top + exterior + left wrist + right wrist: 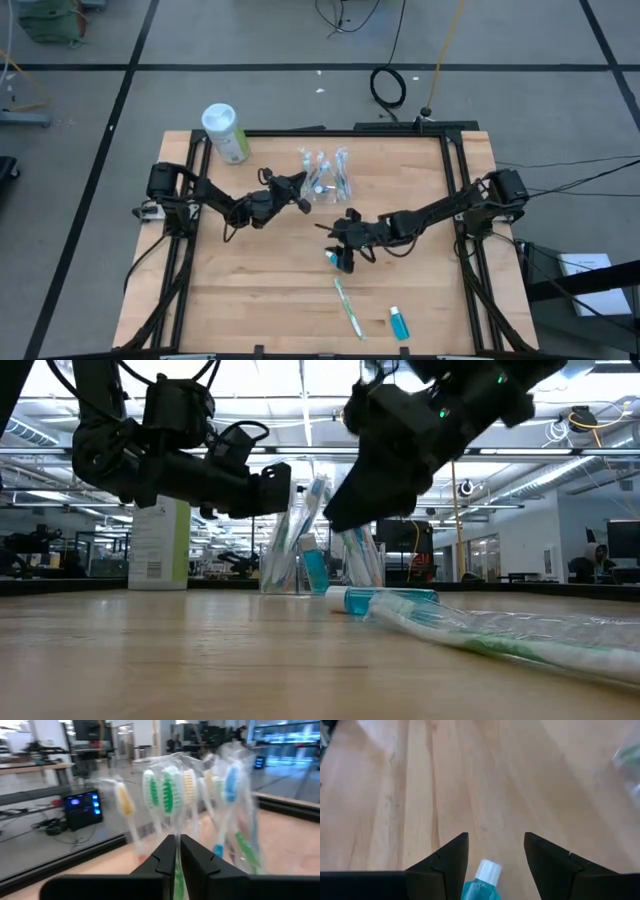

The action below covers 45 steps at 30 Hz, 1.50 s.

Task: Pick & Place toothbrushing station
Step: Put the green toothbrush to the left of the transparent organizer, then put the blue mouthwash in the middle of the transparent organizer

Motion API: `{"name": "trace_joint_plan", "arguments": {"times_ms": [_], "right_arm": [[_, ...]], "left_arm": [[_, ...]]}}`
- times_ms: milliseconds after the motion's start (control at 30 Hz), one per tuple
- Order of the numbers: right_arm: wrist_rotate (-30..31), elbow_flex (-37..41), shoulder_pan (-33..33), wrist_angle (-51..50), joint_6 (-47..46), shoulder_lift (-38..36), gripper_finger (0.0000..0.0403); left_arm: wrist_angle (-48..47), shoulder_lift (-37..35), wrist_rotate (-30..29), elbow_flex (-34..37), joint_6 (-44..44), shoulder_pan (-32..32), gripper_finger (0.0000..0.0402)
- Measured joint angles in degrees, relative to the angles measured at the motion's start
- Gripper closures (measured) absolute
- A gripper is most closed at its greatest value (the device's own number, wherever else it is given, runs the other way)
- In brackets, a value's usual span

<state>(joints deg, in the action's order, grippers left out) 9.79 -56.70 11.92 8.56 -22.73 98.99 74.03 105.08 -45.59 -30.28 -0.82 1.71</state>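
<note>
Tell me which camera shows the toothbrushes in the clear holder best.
The left wrist view: the toothbrushes fill it, bristle heads distinct. The low view shows them partly hidden behind arms; the high view shows them tiny; the right wrist view shows none clearly.

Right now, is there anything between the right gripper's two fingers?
Yes. In the right wrist view, a small blue tube with a white cap lies on the wood between the open fingers of the right gripper.

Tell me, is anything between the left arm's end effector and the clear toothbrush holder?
Nothing visible is. The left end effector sits right beside the clear holder, with wrapped toothbrushes straight ahead of its nearly closed fingers. The small blue tube lies farther away, under the right end effector.
</note>
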Motion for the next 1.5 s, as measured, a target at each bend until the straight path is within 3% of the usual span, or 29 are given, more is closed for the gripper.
{"name": "trace_joint_plan", "arguments": {"times_ms": [133, 367, 500, 667, 800, 1067, 1333, 1500], "right_arm": [[-2.5, 0.0, -0.3, -0.7, -0.3, 3.1, 0.0207], [-8.9, -0.4, -1.0, -1.8, -1.1, 4.0, 0.0183], [-12.9, -6.2, -1.8, -12.4, -1.5, 2.9, 0.018], [-9.7, -17.5, -2.0, -29.5, -0.1, 5.5, 0.0189], [-7.0, -20.8, -2.1, -35.6, -2.4, 9.9, 0.019], [-8.6, -21.3, -2.9, -34.2, -5.5, 14.4, 0.019], [-10.0, -21.2, -2.8, -35.4, -7.9, 14.5, 0.019], [-9.1, -21.2, -4.0, -36.8, -8.4, 10.4, 0.019]], "left_arm": [[-0.6, -0.2, -5.9, 0.0, 0.3, -1.7, 0.0346], [-0.8, -1.4, -7.1, 0.0, 2.6, -5.0, 0.028], [-0.7, -4.0, -10.4, 0.0, 6.0, -6.5, 0.0244], [-1.0, -8.1, -14.3, 0.0, 9.5, -8.1, 0.0216], [-1.0, -10.2, -14.8, 0.0, 11.6, -8.9, 0.0209], [-4.1, -10.6, -16.1, 0.0, 12.3, -9.8, 0.0215], [-8.8, -10.5, -16.5, 0.0, 8.8, -9.8, 0.0215], [-8.8, -10.5, -16.5, 0.0, 8.6, -9.8, 0.0215]]}}
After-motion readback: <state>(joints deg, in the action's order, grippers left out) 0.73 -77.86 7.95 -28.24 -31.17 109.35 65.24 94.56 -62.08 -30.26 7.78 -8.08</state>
